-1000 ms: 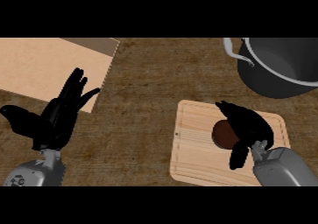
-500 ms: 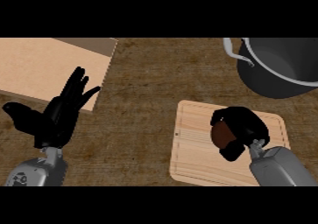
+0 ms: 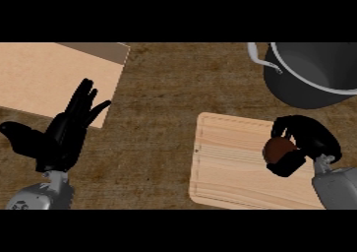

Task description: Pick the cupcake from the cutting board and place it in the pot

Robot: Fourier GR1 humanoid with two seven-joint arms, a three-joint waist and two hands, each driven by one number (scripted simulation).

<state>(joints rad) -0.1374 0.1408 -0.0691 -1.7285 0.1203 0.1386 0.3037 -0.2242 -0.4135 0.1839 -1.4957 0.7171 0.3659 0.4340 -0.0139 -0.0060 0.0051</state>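
Landmark: cutting board, pale wood, lying flat on the brown tabletop.
Left hand: well left of the cutting board, fingers straight and spread, holding nothing, tips over a light wooden panel.
Cupcake: brown, over the cutting board's right part, enclosed by the right hand.
Right hand: fingers curled round the cupcake.
Pot: dark grey, beyond the cutting board's far right corner, apart from it.

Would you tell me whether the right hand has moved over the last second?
Yes. The right hand has closed round the cupcake and edged toward the right edge of the cutting board, nearer the pot.
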